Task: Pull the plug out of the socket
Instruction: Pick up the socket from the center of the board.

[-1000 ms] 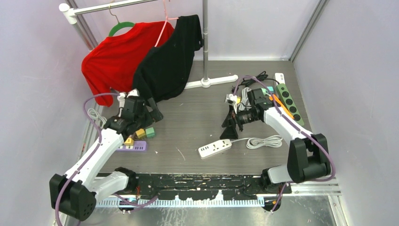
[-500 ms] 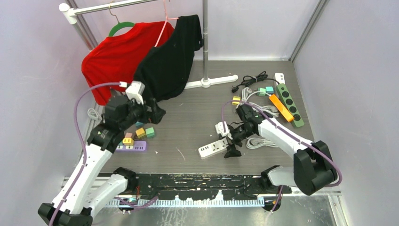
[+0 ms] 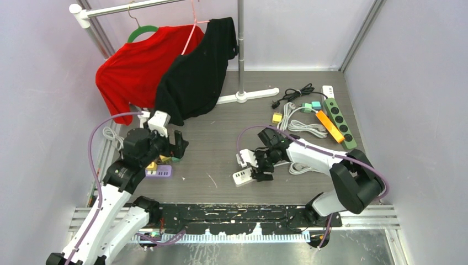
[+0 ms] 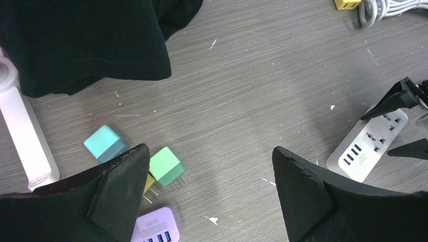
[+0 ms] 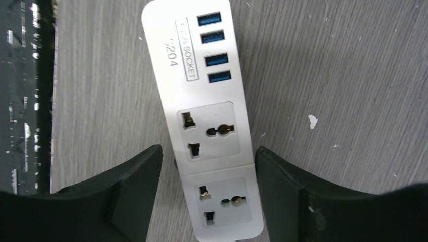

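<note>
Now left gripper (image 4: 209, 151) hovers, jaws wide apart, over purple socket strip (image 3: 160, 172) holding yellow plug (image 3: 150, 164) at table's left edge; right gripper (image 5: 208, 148) jaws apart, straddling white power strip (image 5: 202, 75).

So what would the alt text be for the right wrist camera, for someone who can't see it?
A white power strip with four blue USB ports and two empty sockets lies on a grey table, between the right gripper's two black fingers, one close on each side.
</note>
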`<state>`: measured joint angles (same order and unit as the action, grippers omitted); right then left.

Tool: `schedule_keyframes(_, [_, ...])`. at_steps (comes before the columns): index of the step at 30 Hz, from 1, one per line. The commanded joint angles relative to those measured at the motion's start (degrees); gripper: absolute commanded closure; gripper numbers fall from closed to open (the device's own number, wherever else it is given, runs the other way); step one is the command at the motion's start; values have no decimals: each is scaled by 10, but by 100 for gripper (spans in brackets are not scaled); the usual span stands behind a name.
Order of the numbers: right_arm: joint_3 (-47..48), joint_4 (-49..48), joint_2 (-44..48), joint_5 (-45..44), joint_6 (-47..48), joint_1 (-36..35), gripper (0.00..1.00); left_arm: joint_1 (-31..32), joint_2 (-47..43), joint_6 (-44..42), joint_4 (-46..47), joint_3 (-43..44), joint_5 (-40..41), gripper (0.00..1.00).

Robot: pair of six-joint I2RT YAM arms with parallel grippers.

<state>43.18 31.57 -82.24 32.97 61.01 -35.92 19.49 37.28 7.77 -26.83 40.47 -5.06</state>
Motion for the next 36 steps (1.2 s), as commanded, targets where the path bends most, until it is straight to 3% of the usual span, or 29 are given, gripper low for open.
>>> schedule_keyframes(1, [17, -21, -13, -54, -12, -14, 32, -1, 5, -18, 23, 11, 13, 10])
schedule_keyframes(7, [23, -16, -21, -64, -12, -24, 50, -1, -1, -21, 22, 9, 20, 11])
schedule_keyframes(13, [45, 7, -6, -36, -29, -10, 80, -1, -4, -21, 21, 8, 19, 11])
schedule_keyframes(21, [59, -2, 63, 100, -109, 125, 98, -1, -15, -21, 21, 6, 17, 11])
schedule_keyframes(24, [59, -47, 88, 104, -184, 193, 99, -1, -17, -21, 22, 6, 16, 11])
schedule_keyframes(30, [44, -193, 109, -19, -379, 298, 99, -1, -20, -20, 23, 5, 10, 11])
schedule_keyframes(32, [29, -270, 112, -165, -471, 317, 99, -1, -22, -19, 23, 4, 8, 11])
schedule_keyframes(36, [10, -381, 95, -329, -531, 337, 94, -1, -26, -18, 25, 3, 3, 11])
